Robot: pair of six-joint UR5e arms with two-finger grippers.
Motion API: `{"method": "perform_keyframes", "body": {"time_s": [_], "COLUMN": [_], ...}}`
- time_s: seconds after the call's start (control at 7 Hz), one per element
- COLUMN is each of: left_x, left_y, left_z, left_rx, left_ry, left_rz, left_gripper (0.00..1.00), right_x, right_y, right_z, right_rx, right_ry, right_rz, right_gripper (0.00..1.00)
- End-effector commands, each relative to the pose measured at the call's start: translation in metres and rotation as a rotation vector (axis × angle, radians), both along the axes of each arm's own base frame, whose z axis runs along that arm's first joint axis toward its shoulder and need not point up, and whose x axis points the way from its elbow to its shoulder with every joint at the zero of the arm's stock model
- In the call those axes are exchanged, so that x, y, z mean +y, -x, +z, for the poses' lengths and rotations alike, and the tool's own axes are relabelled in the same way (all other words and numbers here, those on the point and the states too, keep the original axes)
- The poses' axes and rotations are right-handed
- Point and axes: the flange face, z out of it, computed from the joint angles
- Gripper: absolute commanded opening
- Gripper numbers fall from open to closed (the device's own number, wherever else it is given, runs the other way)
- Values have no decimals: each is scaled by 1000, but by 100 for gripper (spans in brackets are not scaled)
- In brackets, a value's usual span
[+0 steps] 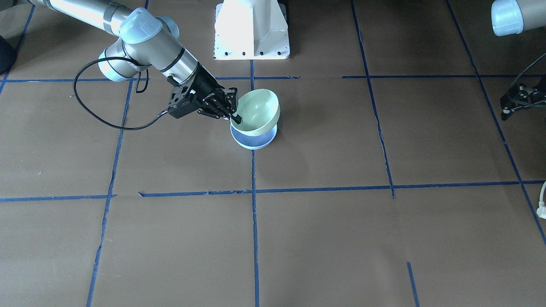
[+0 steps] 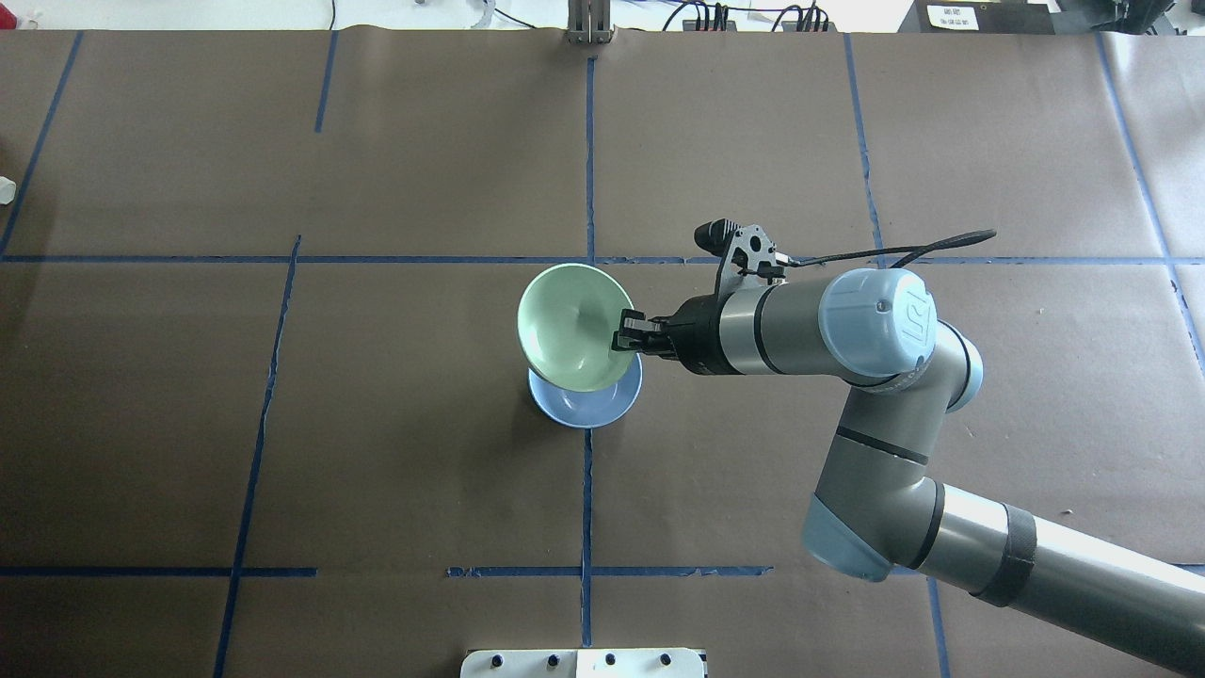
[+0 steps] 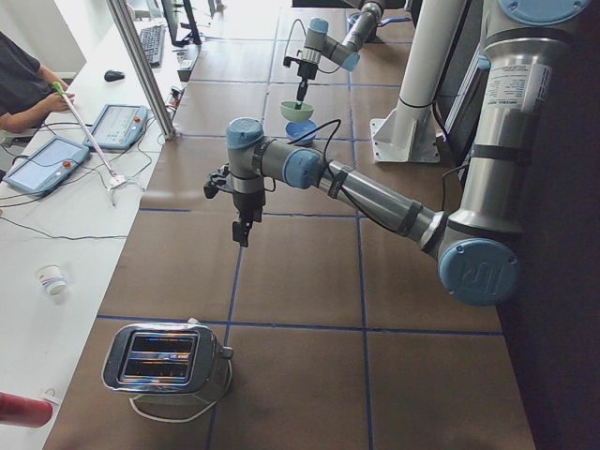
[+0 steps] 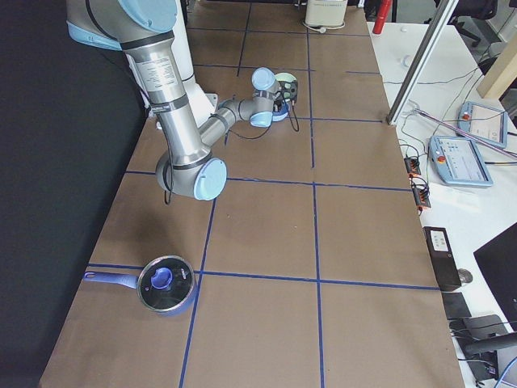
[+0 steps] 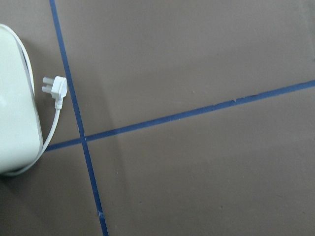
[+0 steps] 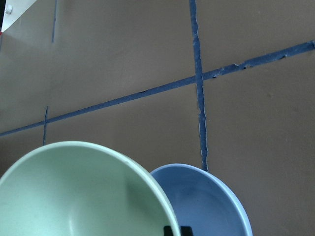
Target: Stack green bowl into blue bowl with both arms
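Observation:
My right gripper (image 1: 234, 117) is shut on the near rim of the pale green bowl (image 1: 258, 108) and holds it tilted just above the blue bowl (image 1: 254, 138), which stands on the table at its centre line. From overhead the green bowl (image 2: 570, 325) covers most of the blue bowl (image 2: 588, 405). In the right wrist view the green bowl (image 6: 74, 196) overlaps the blue bowl (image 6: 206, 206). My left gripper (image 1: 505, 106) hangs empty over the table far off at my left end and looks open; it also shows in the exterior left view (image 3: 242, 232).
A toaster (image 3: 159, 361) with a white cord and plug (image 5: 54, 88) stands at my left end. A blue pot with a glass lid (image 4: 166, 284) stands at my right end. The white pedestal base (image 1: 251, 30) is behind the bowls.

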Motion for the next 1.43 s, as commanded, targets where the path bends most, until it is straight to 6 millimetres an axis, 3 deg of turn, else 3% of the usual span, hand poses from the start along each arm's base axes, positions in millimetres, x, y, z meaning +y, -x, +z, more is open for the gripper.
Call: {"method": "perform_keyframes", "body": {"time_s": [0.0,0.14,0.29,0.43,0.86,1.0,1.29], "left_x": [-6,-7,-8,-9,-10,-10,-12], "left_y": [13,20,26,28,33,39,56], "left_z": [25,26,33,36,38,40,49], "left_rx": [-11,-9,-13,-14,-16,-14,-15], "left_ry": [33,37,49,54,58,62,66], "left_rz": [-23,-39,-49,-53,-61,-70,-80], "left_gripper": [100,100,100,100,100,100,100], "right_x": [3,7,7,5,-4,-8,-40], "right_y": [2,4,9,14,-8,-20,-83], "right_z": [10,23,20,15,0,-8,-16], "right_rx": [19,39,58,79,70,141,318], "right_ry": [8,19,31,56,51,84,77], "right_rz": [-8,-14,-12,-5,27,35,-15], "right_gripper": [2,3,33,99,100,100,100]}}
